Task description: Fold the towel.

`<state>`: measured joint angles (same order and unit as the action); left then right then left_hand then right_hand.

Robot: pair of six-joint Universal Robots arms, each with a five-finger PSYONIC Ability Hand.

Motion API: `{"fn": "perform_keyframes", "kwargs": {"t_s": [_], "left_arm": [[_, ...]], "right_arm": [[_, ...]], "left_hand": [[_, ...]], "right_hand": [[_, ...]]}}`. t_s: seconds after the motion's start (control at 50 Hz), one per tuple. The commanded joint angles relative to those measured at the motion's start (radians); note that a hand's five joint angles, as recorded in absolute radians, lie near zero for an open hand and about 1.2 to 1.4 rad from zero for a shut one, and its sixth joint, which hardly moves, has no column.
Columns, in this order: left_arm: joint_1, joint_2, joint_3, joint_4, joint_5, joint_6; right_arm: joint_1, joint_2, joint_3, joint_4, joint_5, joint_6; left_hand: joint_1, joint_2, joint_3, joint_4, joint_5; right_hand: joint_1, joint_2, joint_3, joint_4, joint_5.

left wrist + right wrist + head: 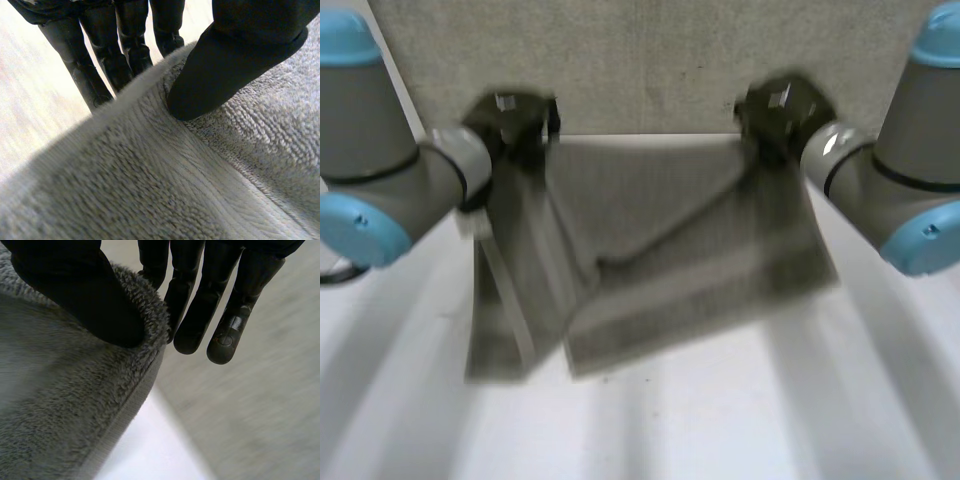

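- Pinching the towel [660, 260], the left hand [515, 125] holds one upper corner and the right hand [775, 115] holds the other, with the cloth slung between them.
- In the left wrist view, the left thumb [235, 65] presses onto the pile just inside the hem. The straight fingers [125, 55] stand behind that hem, so the edge is clamped between thumb and fingers.
- In the right wrist view, the right thumb [85, 295] lies on top of the corner. The straight fingers [195, 315] reach past the hem underneath, so the corner is nipped between them.
- Below both hands the cloth hangs down in front of the arms.
- Under the left hand it drops in a narrow, bunched strip with a pale hem band showing.
- From under the right hand a diagonal crease runs down toward the middle, where the two sides meet in a sagging fold.
- The towel's lower edge hangs over the white tabletop [720, 420], nearer the robot than the hands. I cannot tell whether it touches.
- Beyond the fingertips of both hands lies a paler grey surface [650, 60], blurred past the right fingers in that wrist's view.
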<state>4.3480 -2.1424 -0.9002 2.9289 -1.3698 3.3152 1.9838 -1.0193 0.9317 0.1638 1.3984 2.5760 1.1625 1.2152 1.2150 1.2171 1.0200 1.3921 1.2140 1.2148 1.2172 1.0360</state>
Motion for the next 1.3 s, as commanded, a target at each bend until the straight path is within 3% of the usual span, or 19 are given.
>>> {"fn": "perform_keyframes", "kwargs": {"t_s": [0.02,0.14,0.24,0.34,0.46,0.48,0.5,0.52,0.58,0.72,0.96,1.08,1.2,1.3], "left_arm": [[-0.004,0.095,0.147,0.245,-0.017,-0.029],[-0.001,0.18,0.066,0.299,-0.015,-0.092],[0.001,0.2,-0.117,0.269,-0.009,-0.089],[-0.001,0.188,-0.333,0.271,-0.003,-0.083],[-0.002,0.096,-0.556,0.326,-0.005,-0.013],[-0.001,0.075,-0.589,0.344,-0.008,0.024],[-0.001,0.075,-0.589,0.345,-0.008,0.024],[-0.002,0.064,-0.62,0.357,-0.009,0.062],[-0.002,0.067,-0.684,0.371,-0.008,0.122],[-0.004,0.171,-0.773,0.404,-0.009,0.13],[-0.086,0.246,-0.904,0.526,-0.009,0.133],[-0.122,0.228,-0.928,0.521,-0.011,0.127],[-0.122,0.202,-0.918,0.529,-0.015,0.127],[-0.119,0.151,-0.875,0.529,-0.025,0.126]], "right_arm": [[-0.014,-0.2,0.073,-0.507,0.048,0.197],[-0.014,-0.268,0.137,-0.483,0.028,0.207],[-0.01,-0.251,0.214,-0.227,-0.085,0.204],[-0.002,-0.164,0.31,-0.095,-0.127,0.149],[-0.002,-0.082,0.417,-0.083,-0.131,0.099],[-0.002,-0.052,0.444,-0.083,-0.134,0.096],[-0.002,-0.026,0.464,-0.083,-0.131,0.093],[-0.002,-0.01,0.481,-0.083,-0.133,0.095],[-0.002,-0.004,0.493,-0.083,-0.137,0.099],[-0.011,-0.044,0.548,-0.086,-0.139,0.102],[-0.017,-0.11,0.598,-0.109,-0.137,0.124],[-0.016,-0.124,0.599,-0.129,-0.137,0.26],[-0.017,-0.206,0.599,-0.139,-0.142,0.322],[-0.016,-0.226,0.604,-0.139,-0.147,0.325]], "left_hand": [[0.234,0.181,0.181,0.179,0.202],[0.234,0.181,0.181,0.179,0.202],[0.234,0.181,0.181,0.179,0.202],[0.214,0.161,0.161,0.159,0.182],[-0.118,-0.171,-0.171,-0.173,-0.15],[-0.336,-0.389,-0.389,-0.391,-0.368],[-0.338,-0.391,-0.391,-0.393,-0.37],[-0.53,-0.583,-0.583,-0.585,-0.562],[-0.64,-0.693,-0.693,-0.695,-0.673],[-0.799,-0.852,-0.852,-0.854,-0.831],[-0.732,-0.785,-0.785,-0.787,-0.764],[-0.667,-0.72,-0.72,-0.722,-0.699],[-0.664,-0.717,-0.717,-0.719,-0.696],[-0.518,-0.571,-0.57,-0.573,-0.55]], "right_hand": [[0.004,0.182,0.181,0.179,0.186],[0.004,0.182,0.181,0.179,0.186],[0.004,0.182,0.181,0.179,0.186],[0.004,0.182,0.181,0.179,0.186],[0.004,0.182,0.181,0.179,0.186],[0.004,0.182,0.181,0.179,0.186],[0.004,0.182,0.181,0.179,0.186],[0.004,0.182,0.181,0.179,0.186],[0.004,0.182,0.181,0.179,0.186],[0.004,0.182,0.181,0.179,0.186],[0.004,0.182,0.181,0.179,0.186],[0.004,0.182,0.181,0.179,0.186],[0.004,0.182,0.181,0.179,0.186],[0.004,0.182,0.181,0.179,0.186]]}}
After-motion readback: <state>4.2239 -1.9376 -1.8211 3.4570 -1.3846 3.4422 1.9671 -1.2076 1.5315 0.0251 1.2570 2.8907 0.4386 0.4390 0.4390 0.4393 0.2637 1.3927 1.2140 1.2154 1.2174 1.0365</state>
